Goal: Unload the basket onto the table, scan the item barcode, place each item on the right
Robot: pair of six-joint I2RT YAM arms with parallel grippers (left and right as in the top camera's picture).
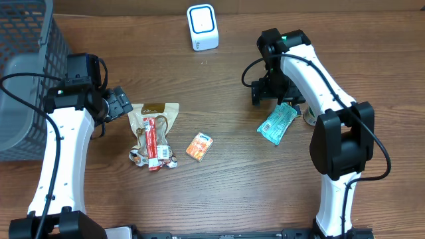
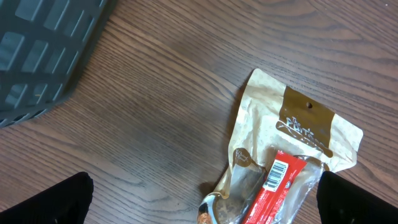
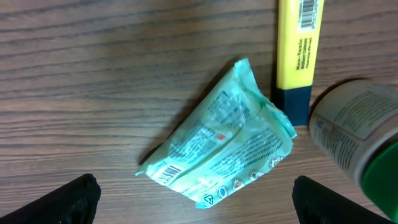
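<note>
Teal packet (image 3: 217,143) is seen flat on the counter (image 3: 93,74) beneath the spread right hand (image 3: 199,202); its barcode (image 3: 163,174) could be covered by a careless pinch.

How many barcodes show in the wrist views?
3: one on the red packet, one on the teal pack, one on the yellow marker. Others may be hidden.
</note>
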